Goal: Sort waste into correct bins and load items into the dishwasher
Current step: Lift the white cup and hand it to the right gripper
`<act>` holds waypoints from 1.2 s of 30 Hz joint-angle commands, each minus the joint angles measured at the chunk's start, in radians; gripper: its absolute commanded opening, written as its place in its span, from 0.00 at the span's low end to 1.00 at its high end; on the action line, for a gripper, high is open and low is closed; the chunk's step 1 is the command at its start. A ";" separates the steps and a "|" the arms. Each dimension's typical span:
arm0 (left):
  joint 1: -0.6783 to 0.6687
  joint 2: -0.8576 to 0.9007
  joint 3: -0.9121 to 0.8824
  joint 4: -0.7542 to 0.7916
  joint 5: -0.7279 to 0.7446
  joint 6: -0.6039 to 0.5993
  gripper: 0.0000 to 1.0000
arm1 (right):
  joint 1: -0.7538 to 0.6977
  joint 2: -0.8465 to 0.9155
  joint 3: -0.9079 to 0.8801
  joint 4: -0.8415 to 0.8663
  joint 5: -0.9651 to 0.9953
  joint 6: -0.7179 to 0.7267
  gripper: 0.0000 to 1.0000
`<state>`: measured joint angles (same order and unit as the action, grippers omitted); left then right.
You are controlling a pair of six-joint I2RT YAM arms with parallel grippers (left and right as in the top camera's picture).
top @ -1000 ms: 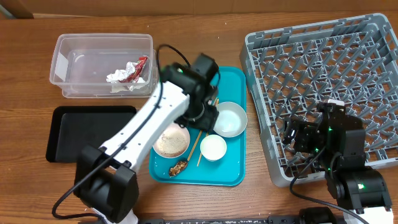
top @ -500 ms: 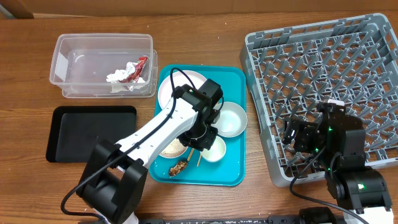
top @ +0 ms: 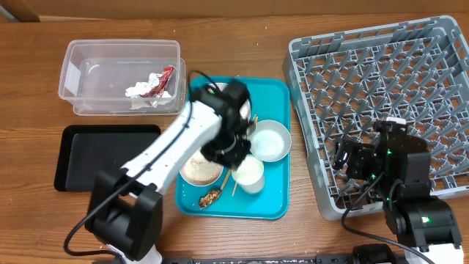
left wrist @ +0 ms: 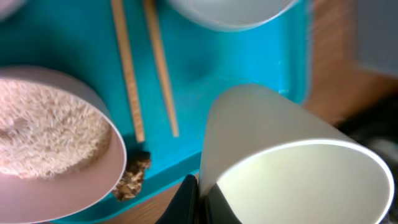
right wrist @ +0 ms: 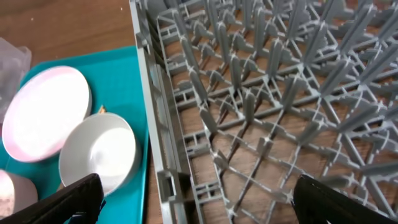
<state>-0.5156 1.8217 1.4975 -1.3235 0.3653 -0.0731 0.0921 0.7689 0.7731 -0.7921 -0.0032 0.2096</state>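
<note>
Over the teal tray (top: 275,198) my left gripper (left wrist: 202,202) is clamped on one white cup (left wrist: 292,168), beside two chopsticks (left wrist: 128,81) and one pink bowl (left wrist: 50,140); my right gripper (right wrist: 205,199) gapes apart.

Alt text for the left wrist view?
A white cup fills the lower right, tilted, over a teal tray. Left of it lie two chopsticks, a pink bowl of rice and a brown scrap.

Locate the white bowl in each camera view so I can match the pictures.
Overhead: white bowl on the teal tray's right side, mid-frame.
Left wrist: only its rim, at the top edge.
Right wrist: lower left, beside the dish rack's wall.
Shared landmark: the teal tray under it.
</note>
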 commanded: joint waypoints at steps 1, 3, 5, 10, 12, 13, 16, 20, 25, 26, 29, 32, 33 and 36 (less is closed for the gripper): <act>0.083 0.001 0.121 -0.015 0.218 0.130 0.04 | -0.003 -0.004 0.027 0.042 -0.005 0.026 1.00; 0.154 0.001 0.163 0.023 0.346 0.133 0.04 | -0.003 -0.002 0.027 0.084 -0.007 0.032 1.00; 0.222 0.002 0.167 0.113 0.534 0.130 0.04 | -0.003 0.013 0.027 0.130 -0.042 0.031 1.00; 0.315 0.034 0.167 0.305 0.930 0.066 0.04 | -0.003 0.093 0.027 0.242 -0.476 -0.088 1.00; 0.321 0.047 0.167 0.327 1.020 0.074 0.04 | -0.003 0.141 0.027 0.304 -0.747 -0.172 1.00; 0.321 0.052 0.167 0.330 1.050 0.076 0.04 | -0.003 0.169 0.027 0.340 -0.868 -0.197 1.00; 0.316 0.064 0.167 0.328 1.068 0.077 0.04 | -0.003 0.245 0.027 0.433 -1.054 -0.200 1.00; 0.307 0.067 0.167 0.327 1.068 0.077 0.04 | -0.003 0.322 0.027 0.540 -1.110 -0.200 1.00; 0.301 0.067 0.167 0.326 1.068 0.074 0.04 | -0.003 0.383 0.027 0.671 -1.109 -0.200 1.00; 0.298 0.067 0.167 0.326 1.068 0.073 0.04 | -0.003 0.392 0.027 0.698 -1.109 -0.200 1.00; 0.285 0.067 0.167 0.325 1.067 0.073 0.04 | -0.003 0.415 0.027 0.773 -1.108 -0.200 1.00; 0.264 0.067 0.167 0.317 1.056 0.073 0.04 | -0.003 0.430 0.027 0.835 -1.096 -0.200 1.00; 0.258 0.067 0.167 0.310 1.044 0.073 0.04 | -0.003 0.432 0.027 0.852 -1.085 -0.200 1.00; 0.240 0.067 0.167 0.294 1.011 0.073 0.04 | -0.003 0.432 0.027 0.901 -1.068 -0.200 1.00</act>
<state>-0.2550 1.8771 1.6482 -1.0199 1.3853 0.0017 0.0921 1.2007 0.7742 0.0807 -1.0809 0.0181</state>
